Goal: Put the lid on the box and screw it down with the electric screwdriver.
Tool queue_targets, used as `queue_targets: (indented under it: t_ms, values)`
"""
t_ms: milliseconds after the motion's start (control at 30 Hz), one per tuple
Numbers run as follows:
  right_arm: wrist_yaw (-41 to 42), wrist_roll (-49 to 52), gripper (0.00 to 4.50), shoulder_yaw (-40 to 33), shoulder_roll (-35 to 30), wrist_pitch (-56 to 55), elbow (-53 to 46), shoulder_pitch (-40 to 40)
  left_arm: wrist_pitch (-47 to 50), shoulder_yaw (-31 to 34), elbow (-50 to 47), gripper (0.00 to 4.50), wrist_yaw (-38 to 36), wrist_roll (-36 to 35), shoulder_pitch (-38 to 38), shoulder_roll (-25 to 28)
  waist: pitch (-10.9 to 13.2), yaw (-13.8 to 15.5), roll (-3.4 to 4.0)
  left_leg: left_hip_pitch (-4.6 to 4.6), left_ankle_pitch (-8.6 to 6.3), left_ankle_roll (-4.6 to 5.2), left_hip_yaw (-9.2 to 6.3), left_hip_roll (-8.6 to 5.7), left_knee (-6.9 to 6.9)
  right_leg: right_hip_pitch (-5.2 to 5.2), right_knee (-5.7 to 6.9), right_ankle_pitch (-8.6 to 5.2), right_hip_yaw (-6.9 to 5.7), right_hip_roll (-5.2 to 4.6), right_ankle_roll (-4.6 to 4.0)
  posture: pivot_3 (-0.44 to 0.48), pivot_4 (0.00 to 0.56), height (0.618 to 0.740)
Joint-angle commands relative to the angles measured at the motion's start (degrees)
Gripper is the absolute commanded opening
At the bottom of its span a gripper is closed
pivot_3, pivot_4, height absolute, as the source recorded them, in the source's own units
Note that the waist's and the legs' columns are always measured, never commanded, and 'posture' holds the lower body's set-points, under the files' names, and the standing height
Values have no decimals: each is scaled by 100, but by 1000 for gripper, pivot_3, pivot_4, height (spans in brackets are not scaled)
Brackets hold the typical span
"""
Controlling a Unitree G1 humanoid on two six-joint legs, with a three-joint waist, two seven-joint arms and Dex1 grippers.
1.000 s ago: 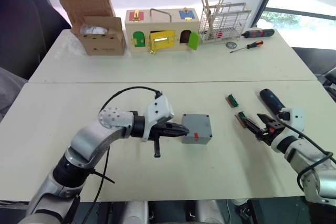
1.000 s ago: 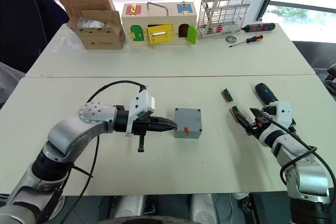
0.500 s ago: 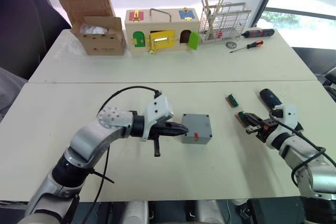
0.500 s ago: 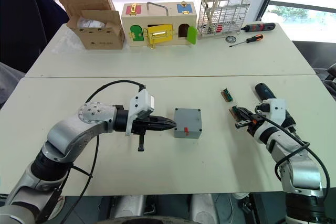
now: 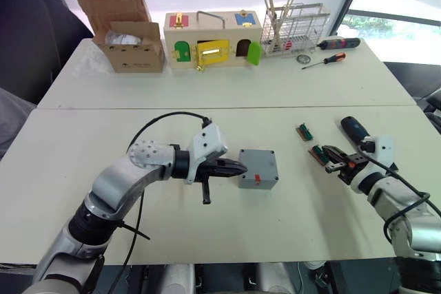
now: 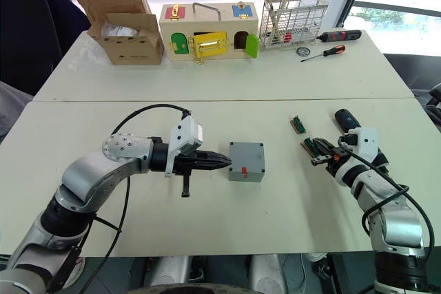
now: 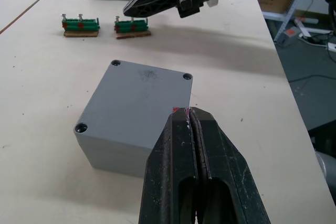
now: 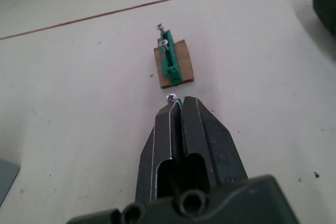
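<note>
White table (image 5: 103, 129) | lid (image 5: 258, 163) seated on box | left gripper (image 5: 238, 168) clenched beside it | right gripper (image 6: 318, 156) clenched at screw holder (image 6: 309, 147); screw pickup judged next, screwdriver (image 5: 353, 127) at 1 o'clock.

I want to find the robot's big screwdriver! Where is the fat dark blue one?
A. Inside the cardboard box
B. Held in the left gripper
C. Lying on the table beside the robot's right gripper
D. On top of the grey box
C: the electric screwdriver lies flat on the table, just beyond the right gripper, which is shut near a small green screw holder, not on the tool.
</note>
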Motion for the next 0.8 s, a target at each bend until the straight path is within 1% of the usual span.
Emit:
queue_targets:
  t_ms: [33,267,400,467,533,700,800]
  values:
    - [-48,201,43,-283,-4,58,-444,30,-128,3,-55,0,-8,-5,-73,-28,0,-3,0,0,0,0,0,0,0,0,0,0,0,0,0,0,150,728]
    - [-125,398,43,-392,30,209,-765,17,-276,-70,76,0,-67,89,-102,-42,1,-2,1,0,-1,2,0,0,0,0,0,-1,0,0,-1,0,150,728]
    - [169,935,43,-313,-126,541,-1510,10,-304,98,193,0,-86,141,-92,98,2,-5,3,0,-3,5,0,1,-3,-2,0,0,0,0,-1,0,150,728]
    - [322,1169,43,-92,-236,783,-1863,-71,-271,244,285,0,-103,124,-99,222,2,-5,3,0,-8,14,-2,2,-5,-3,1,0,0,1,0,0,150,728]
    - [404,1278,43,181,-247,927,-1984,-242,-254,338,381,0,-134,112,-104,349,3,-10,2,0,-11,20,-3,2,-6,-4,0,0,-1,1,-1,0,150,728]
    - [611,1123,43,806,-205,872,-1824,-448,-282,439,523,0,-171,116,-102,506,4,14,1,-2,-12,21,-3,3,-7,-5,-2,-1,-1,1,-2,0,150,728]
    - [684,1056,43,940,-199,778,-1697,-467,-257,436,465,0,-154,93,-62,545,4,6,0,-4,-12,21,-1,2,-7,-4,-7,-1,0,-2,-2,0,150,728]
